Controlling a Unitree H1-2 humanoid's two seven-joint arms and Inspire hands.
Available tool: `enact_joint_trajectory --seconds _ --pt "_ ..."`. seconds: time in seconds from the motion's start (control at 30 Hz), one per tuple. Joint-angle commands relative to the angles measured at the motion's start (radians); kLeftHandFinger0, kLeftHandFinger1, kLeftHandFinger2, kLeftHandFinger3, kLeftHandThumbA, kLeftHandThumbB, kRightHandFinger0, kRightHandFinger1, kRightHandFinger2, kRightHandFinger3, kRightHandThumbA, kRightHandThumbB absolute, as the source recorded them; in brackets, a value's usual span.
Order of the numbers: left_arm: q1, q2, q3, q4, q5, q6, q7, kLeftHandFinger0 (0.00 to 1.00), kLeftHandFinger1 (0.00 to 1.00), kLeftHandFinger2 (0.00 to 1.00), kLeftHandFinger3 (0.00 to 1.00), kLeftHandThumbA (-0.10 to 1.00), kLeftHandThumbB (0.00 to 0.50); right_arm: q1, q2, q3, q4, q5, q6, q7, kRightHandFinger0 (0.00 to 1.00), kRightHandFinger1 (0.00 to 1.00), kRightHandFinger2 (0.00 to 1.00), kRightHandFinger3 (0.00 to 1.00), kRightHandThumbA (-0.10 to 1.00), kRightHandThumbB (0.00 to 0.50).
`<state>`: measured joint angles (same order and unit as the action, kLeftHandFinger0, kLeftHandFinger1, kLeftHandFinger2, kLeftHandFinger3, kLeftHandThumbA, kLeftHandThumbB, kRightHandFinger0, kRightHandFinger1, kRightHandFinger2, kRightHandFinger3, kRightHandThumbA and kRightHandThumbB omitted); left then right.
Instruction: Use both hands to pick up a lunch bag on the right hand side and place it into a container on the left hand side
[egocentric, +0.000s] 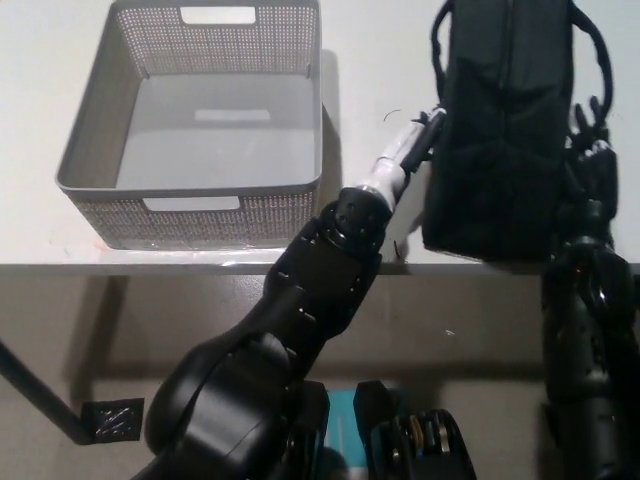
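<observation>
The black lunch bag (510, 130) stands upright on the right of the white table (40, 80), its bottom close to the front edge. My white left hand (412, 145) presses against the bag's left side, in plain view. My black right hand (590, 150) lies against the bag's right side, so the bag is clamped between both hands. I cannot tell whether the bag is off the table. The grey mesh container (190, 188) sits on the left, open at the top with nothing inside.
The table's front edge (150, 265) runs just below the container and the bag. A strip of bare tabletop (365, 90) separates the container from the bag. Below the edge is brown floor (120, 330).
</observation>
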<state>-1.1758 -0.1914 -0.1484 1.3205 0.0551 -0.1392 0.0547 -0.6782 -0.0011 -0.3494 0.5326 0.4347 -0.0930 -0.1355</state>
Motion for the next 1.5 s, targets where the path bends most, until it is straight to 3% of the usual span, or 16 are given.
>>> enact_joint_trajectory --seconds 0.0,0.17,0.33,0.4,0.43,0.53,0.6,0.83,0.9,1.07,1.13,1.23,1.27,1.37,1.47 --pt "-0.116 -0.103 -0.035 -0.068 0.008 -0.026 -0.175 1.00 1.00 1.00 1.00 1.00 0.342 -0.055 0.051 0.062 -0.251 -0.084 0.098 -0.093 1.00 1.00 1.00 1.00 1.00 0.044" --pt "-0.147 -0.097 -0.018 -0.114 -0.013 -0.003 -0.190 1.00 1.00 1.00 1.00 1.00 0.377 -0.081 0.035 0.078 -0.317 -0.100 0.121 -0.104 1.00 1.00 1.00 1.00 1.00 0.049" --pt "-0.186 -0.057 -0.019 -0.199 -0.005 0.023 -0.175 1.00 1.00 1.00 1.00 1.00 0.365 -0.174 0.028 0.091 -0.328 -0.090 0.150 -0.113 1.00 1.00 1.00 1.00 1.00 0.040" --pt "-0.200 -0.033 0.006 -0.232 -0.028 0.033 -0.169 1.00 1.00 1.00 1.00 1.00 0.359 -0.221 0.022 0.109 -0.332 -0.082 0.206 -0.108 1.00 1.00 1.00 1.00 1.00 0.044" --pt "-0.210 -0.022 0.018 -0.244 -0.039 0.051 -0.166 1.00 1.00 1.00 1.00 1.00 0.355 -0.248 0.013 0.119 -0.310 -0.087 0.201 -0.094 1.00 1.00 1.00 1.00 1.00 0.021" --pt "-0.232 0.006 0.048 -0.259 -0.058 0.079 -0.161 1.00 1.00 1.00 1.00 1.00 0.353 -0.316 -0.011 0.156 -0.255 -0.140 0.238 -0.101 1.00 1.00 1.00 1.00 1.00 0.015" --pt "-0.242 0.024 0.064 -0.254 -0.071 0.030 -0.166 1.00 1.00 1.00 1.00 1.00 0.302 -0.359 -0.013 0.164 -0.214 -0.141 0.251 -0.100 1.00 1.00 1.00 1.00 1.00 0.016" --pt "-0.212 0.103 0.119 -0.442 -0.125 0.091 -0.191 1.00 1.00 1.00 1.00 1.00 0.321 -0.492 0.012 0.222 -0.147 -0.169 0.269 -0.085 1.00 1.00 1.00 1.00 1.00 0.000" --pt "-0.181 0.133 0.130 -0.544 -0.134 0.145 -0.188 1.00 1.00 1.00 1.00 1.00 0.316 -0.526 0.033 0.245 -0.129 -0.186 0.277 -0.091 1.00 1.00 1.00 1.00 1.00 0.009" --pt "-0.172 0.200 0.122 -0.638 -0.109 0.190 -0.180 1.00 1.00 1.00 1.00 1.00 0.305 -0.610 0.065 0.262 -0.031 -0.191 0.215 -0.082 1.00 1.00 1.00 1.00 1.00 0.011" --pt "-0.140 0.246 0.113 -0.725 -0.089 0.267 -0.176 1.00 1.00 1.00 1.00 1.00 0.337 -0.639 0.098 0.270 0.010 -0.185 0.204 -0.076 1.00 1.00 1.00 1.00 1.00 0.003" --pt "-0.101 0.293 0.134 -0.825 -0.115 0.348 -0.177 1.00 1.00 1.00 1.00 1.00 0.330 -0.673 0.139 0.282 0.062 -0.191 0.185 -0.078 1.00 1.00 1.00 1.00 1.00 0.002" --pt "-0.102 0.294 0.135 -0.827 -0.121 0.356 -0.178 1.00 1.00 1.00 1.00 1.00 0.360 -0.678 0.138 0.281 0.069 -0.190 0.181 -0.078 1.00 1.00 1.00 1.00 1.00 0.000" --pt "-0.038 0.355 0.143 -0.924 -0.109 0.370 -0.176 1.00 1.00 1.00 1.00 1.00 0.332 -0.706 0.197 0.289 0.145 -0.200 0.128 -0.082 1.00 1.00 1.00 1.00 1.00 0.000" --pt "0.037 0.405 0.156 -1.024 -0.123 0.411 -0.188 1.00 1.00 1.00 1.00 1.00 0.334 -0.716 0.245 0.298 0.209 -0.206 0.126 -0.080 1.00 1.00 1.00 1.00 1.00 0.041"
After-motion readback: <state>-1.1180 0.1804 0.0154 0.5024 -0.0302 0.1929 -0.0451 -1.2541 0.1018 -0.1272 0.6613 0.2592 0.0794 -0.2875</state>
